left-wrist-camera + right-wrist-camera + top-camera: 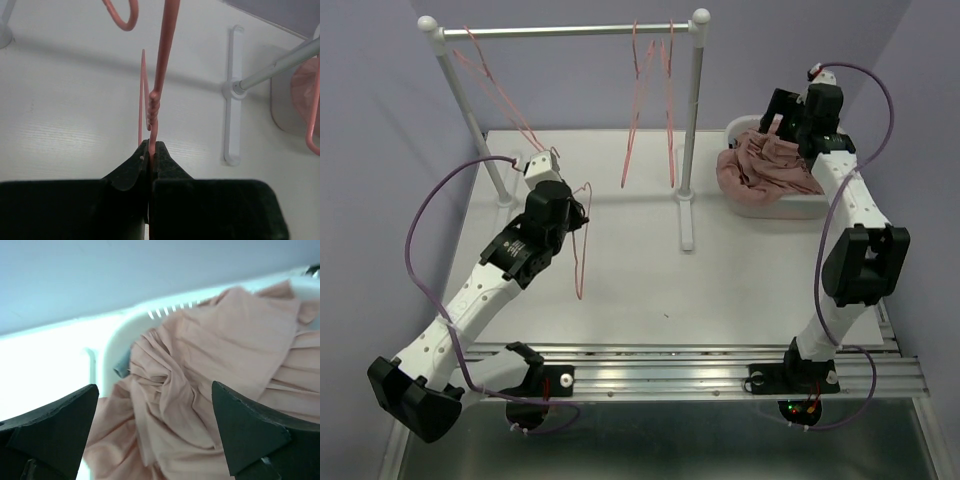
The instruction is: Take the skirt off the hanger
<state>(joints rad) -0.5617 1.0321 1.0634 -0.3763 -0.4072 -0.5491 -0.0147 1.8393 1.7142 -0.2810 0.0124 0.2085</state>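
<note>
The pink skirt (765,165) lies crumpled in a white basket (800,208) at the back right, spilling over its left rim. It fills the lower right of the right wrist view (200,390). My right gripper (782,122) hangs just above the skirt, open and empty, its jaws wide apart (155,405). My left gripper (582,212) is shut on the neck of a bare pink wire hanger (582,250) and holds it above the table at centre left. In the left wrist view the hanger's twisted neck (153,107) rises from the closed jaws (151,146).
A white clothes rack (692,130) stands across the back of the table, its bar carrying several empty pink hangers (650,100). Its right foot (686,222) lies mid-table, also in the left wrist view (231,100).
</note>
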